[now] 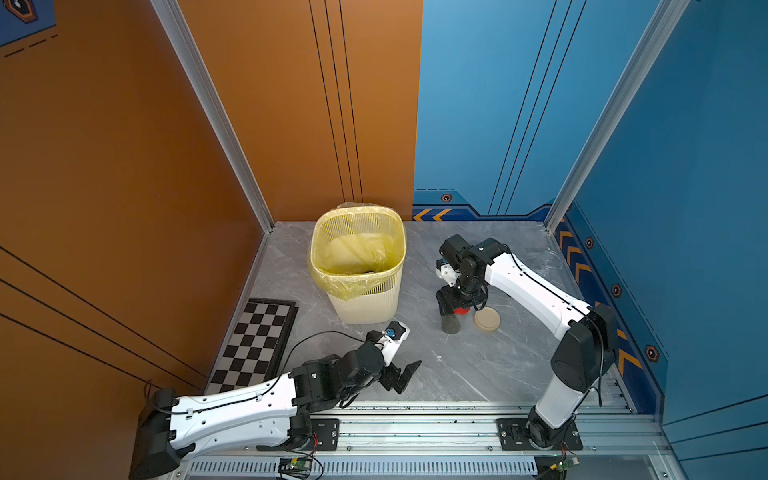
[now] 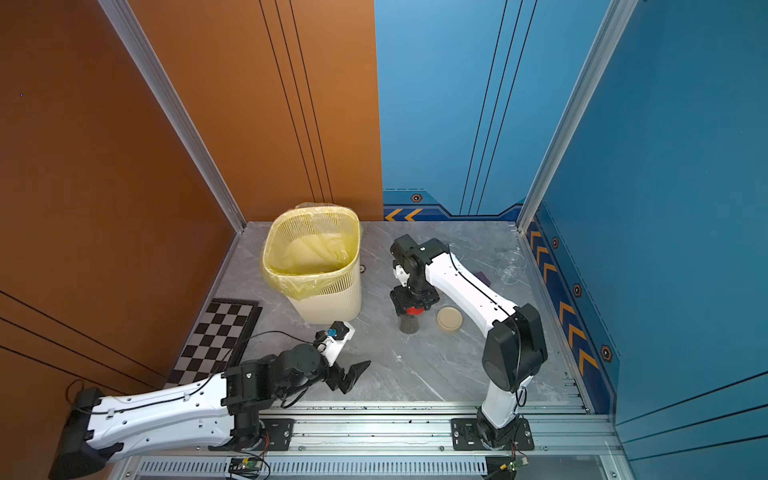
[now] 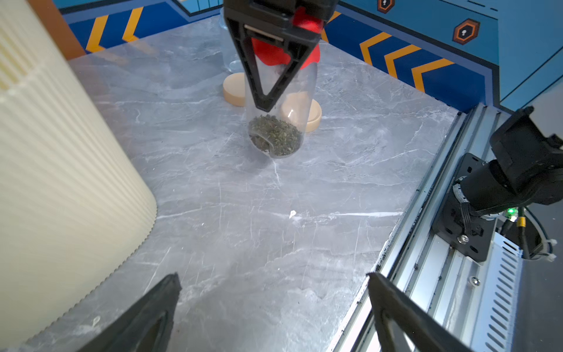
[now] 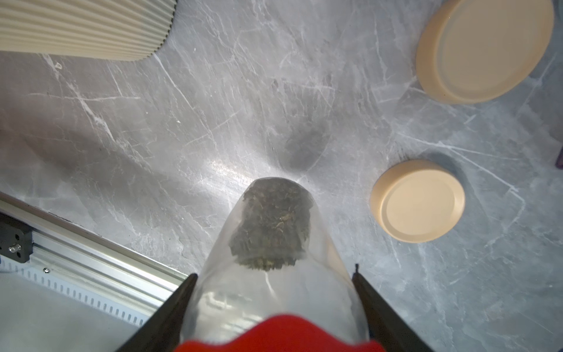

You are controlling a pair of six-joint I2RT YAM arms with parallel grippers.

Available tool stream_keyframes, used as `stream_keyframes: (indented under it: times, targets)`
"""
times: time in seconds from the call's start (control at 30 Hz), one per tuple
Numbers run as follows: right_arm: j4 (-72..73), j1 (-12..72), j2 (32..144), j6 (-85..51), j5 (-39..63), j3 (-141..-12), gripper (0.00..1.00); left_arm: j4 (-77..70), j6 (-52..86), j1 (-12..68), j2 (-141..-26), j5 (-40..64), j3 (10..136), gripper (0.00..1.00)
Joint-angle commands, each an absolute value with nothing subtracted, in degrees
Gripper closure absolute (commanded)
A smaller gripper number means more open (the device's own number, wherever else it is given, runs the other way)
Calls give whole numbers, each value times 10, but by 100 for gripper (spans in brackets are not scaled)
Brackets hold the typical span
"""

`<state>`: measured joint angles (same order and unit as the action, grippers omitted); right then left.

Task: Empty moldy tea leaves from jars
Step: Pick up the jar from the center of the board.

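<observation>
1. My right gripper [image 4: 275, 272] is clamped on the red-lidded jar [image 3: 304, 82], one finger on each side of the glass just under the red lid [image 4: 280, 335].
2. The jar hangs upright, long axis vertical and lid on top. The tea leaves [image 3: 275, 138] sit in a dark clump at its bottom.
3. From the offset shadow in the right wrist view I judge the base is just off the marble table [image 1: 457, 374], though I can't be sure.
4. My left gripper [image 3: 272, 275] is spread wide and empty, well above the table near the front rail.
5. This is the relation that matters: the jar lies straight ahead of the left jaws, well apart and farther from the rail. The lower glass is bare on that side.
6. The lid is still on, so nothing pours yet. I reckon the left gripper goes forward level and takes the lower body across its width, leaving the lid to the right.
7. The cream slatted bin [image 1: 365, 307] stands on the robot's left of the jar, close by the left arm.
8. A beige lid [image 4: 417, 201] lies flat near the jar, with another beige lid [image 4: 484, 48] beyond it, so I would avoid both on the approach.
</observation>
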<state>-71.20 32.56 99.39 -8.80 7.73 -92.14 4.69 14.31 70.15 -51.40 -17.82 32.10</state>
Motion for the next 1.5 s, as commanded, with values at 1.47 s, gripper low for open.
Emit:
stream_keyframes:
  times: [1.47]
  targets:
    - [-684, 416, 879, -183, 254, -943, 56, -315, 5, 594, -583, -43, 236, 2]
